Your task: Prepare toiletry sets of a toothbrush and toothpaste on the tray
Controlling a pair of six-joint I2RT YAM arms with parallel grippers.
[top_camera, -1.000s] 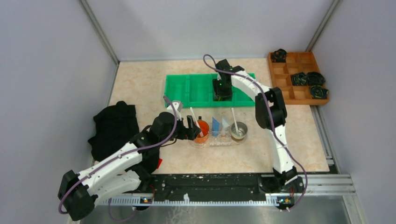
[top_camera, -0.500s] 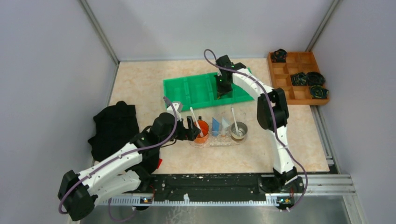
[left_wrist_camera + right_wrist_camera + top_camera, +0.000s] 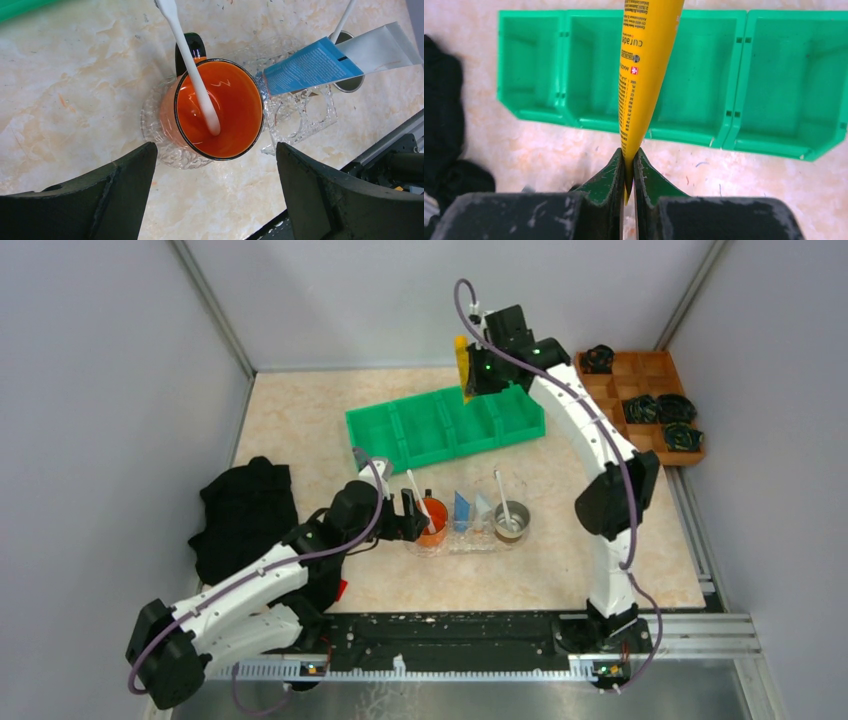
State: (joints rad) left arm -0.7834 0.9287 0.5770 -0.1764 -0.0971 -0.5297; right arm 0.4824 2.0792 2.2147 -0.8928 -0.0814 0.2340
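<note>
Grey walls (image 3: 400,300) enclose a beige marbled tabletop (image 3: 300,430). Above the far green bin (image 3: 420,430), the right gripper (image 3: 628,160) pinches the yellow toothpaste (image 3: 644,75). The left gripper (image 3: 215,150), spread wide, flanks the orange cup (image 3: 235,100) with its toothbrush (image 3: 192,70) on the clear tray (image 3: 462,542), near centre.

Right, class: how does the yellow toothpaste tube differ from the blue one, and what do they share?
The yellow tube is up in the air above the green bin; the blue tube stands on the clear tray. The right gripper pinches the yellow tube's thin end; nothing holds the blue tube. Both are flat, wedge-shaped tubes.
</note>
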